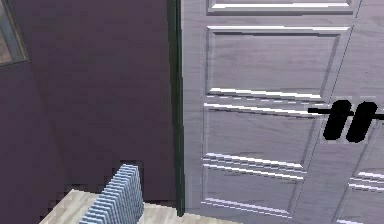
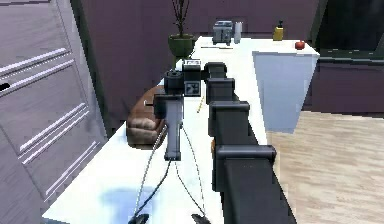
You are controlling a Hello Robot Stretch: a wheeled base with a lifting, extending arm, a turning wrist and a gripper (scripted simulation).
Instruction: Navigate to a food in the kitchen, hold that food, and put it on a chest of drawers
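Near, the tool [image 2: 170,212] is hanging over a white counter [image 2: 100,180]; whether it is holding anything cannot be told. Just left, a brown loaf [image 2: 143,118] is lying. Far right, a red blob [image 2: 299,45] is sitting.

The forward view looks ahead and a little down from very near a panelled door [image 1: 270,110] and a purple wall [image 1: 100,100]. The arm side view looks out along the arm [image 2: 235,130] over a white counter [image 2: 110,170]. The door at its left edge is probably the same one.
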